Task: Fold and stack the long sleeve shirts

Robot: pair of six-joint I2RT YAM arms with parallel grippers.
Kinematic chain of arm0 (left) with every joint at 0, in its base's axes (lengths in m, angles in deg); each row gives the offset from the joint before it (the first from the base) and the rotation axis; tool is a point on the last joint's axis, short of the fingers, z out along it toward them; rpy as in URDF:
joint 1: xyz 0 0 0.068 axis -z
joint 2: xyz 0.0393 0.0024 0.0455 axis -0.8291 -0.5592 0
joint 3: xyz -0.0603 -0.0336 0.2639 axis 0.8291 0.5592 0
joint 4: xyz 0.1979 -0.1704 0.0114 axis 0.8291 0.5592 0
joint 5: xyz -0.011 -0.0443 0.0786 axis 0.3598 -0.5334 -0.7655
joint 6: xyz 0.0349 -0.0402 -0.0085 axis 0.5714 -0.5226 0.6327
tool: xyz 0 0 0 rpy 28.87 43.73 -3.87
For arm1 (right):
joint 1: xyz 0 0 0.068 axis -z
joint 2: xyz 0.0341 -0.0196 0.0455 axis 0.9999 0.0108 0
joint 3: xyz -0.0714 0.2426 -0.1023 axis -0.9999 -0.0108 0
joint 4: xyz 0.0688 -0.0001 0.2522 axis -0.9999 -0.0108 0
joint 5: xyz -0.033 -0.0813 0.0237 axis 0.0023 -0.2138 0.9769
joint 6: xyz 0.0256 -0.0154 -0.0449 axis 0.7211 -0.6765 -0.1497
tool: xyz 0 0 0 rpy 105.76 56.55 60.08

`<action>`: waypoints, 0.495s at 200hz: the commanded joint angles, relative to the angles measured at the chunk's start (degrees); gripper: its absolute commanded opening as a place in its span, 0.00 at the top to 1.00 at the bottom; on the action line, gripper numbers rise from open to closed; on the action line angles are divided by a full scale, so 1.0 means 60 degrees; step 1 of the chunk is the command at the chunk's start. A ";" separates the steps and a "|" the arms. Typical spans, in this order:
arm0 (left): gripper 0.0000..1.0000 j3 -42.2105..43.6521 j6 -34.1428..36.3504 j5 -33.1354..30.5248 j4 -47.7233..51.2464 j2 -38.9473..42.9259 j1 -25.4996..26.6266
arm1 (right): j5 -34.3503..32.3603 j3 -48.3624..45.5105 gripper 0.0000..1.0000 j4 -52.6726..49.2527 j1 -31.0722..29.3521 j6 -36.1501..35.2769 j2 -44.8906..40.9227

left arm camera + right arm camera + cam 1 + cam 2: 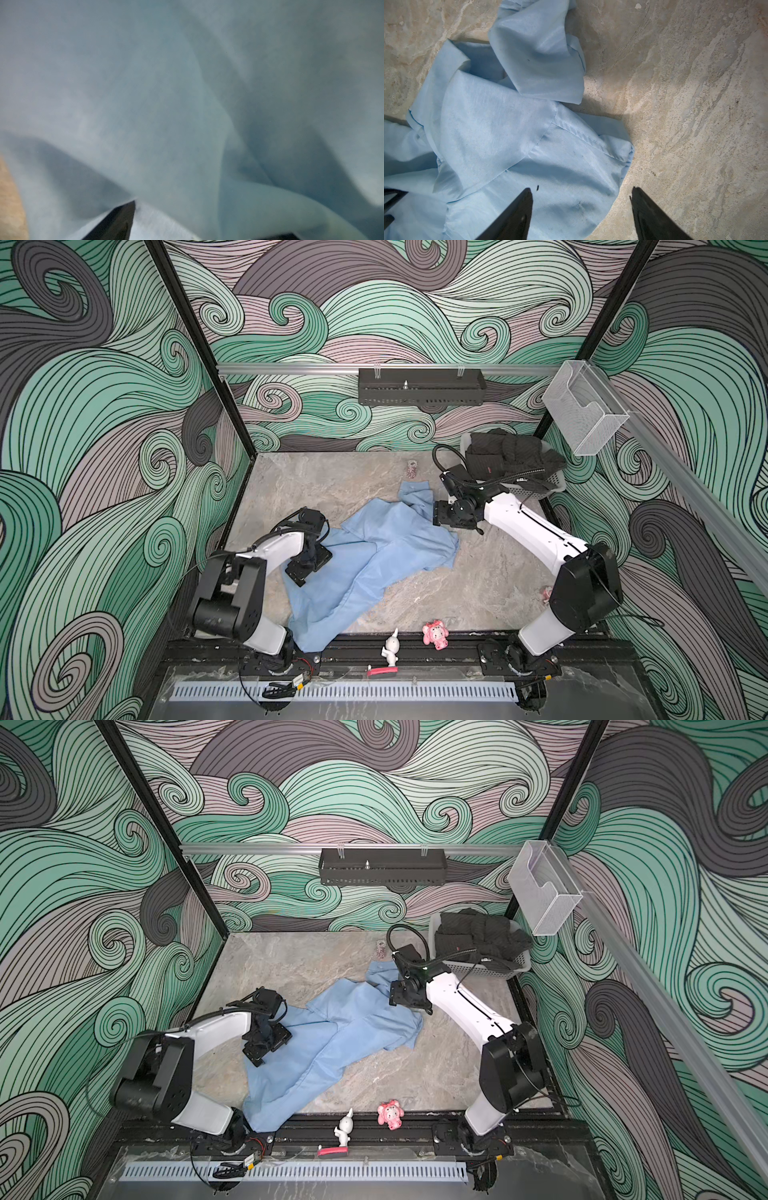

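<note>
A white figurine (391, 649) and a pink toy (434, 634) stand on the front rail (457, 645). The shirt (374, 556) lies rumpled on the surface (478, 580), running from the near left, where a corner overhangs the rail, slantwise toward the far middle. The left end effector (199, 227) is low over its left side, jaws apart, with blurred cloth filling the wrist view. Farther back, the right end effector (582, 207) hangs with jaws apart, one over the shirt's edge and one over bare surface. A basket (538, 489) of dark clothes (511, 456) sits far right.
</note>
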 commanded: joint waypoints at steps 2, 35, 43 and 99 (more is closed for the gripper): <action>0.17 -0.1221 0.1340 0.0529 -0.0745 -0.1410 -0.0358 | 0.0035 0.0109 0.24 -0.0040 0.0126 -0.0108 -0.0115; 0.19 -0.3728 0.1651 0.1119 -0.0409 -0.3280 -0.0677 | 0.0477 0.0236 0.25 -0.0024 0.0345 0.0066 0.0204; 0.19 -0.4285 0.1659 0.1185 -0.0329 -0.3614 -0.0734 | 0.0634 0.0309 0.25 -0.0005 0.0344 0.0095 0.0307; 0.12 -0.5787 0.2442 0.1676 0.0680 -0.2356 -0.0817 | 0.0900 0.1803 0.26 0.0762 -0.0003 -0.1266 0.1292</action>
